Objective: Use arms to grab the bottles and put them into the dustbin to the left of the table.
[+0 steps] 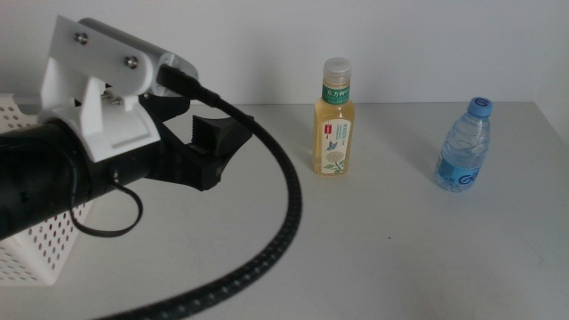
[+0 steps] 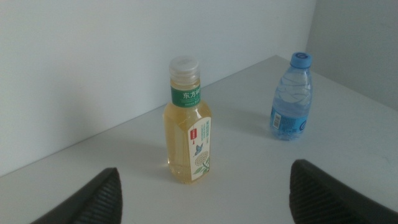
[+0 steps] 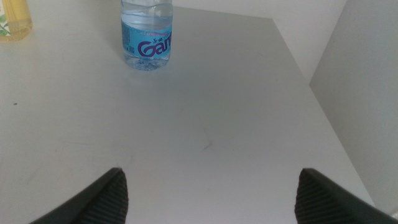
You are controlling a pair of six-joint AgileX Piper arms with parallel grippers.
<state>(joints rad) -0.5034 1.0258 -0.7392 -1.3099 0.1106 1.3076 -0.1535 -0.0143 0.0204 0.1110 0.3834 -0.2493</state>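
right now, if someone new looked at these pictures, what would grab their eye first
The left arm fills the near left of the middle view, its open left gripper aimed at the yellow tea bottle standing upright at mid-table. To that bottle's right stands the clear water bottle, apart from it, and the white dustbin sits at the left edge behind the arm. The right gripper waits open over bare table.
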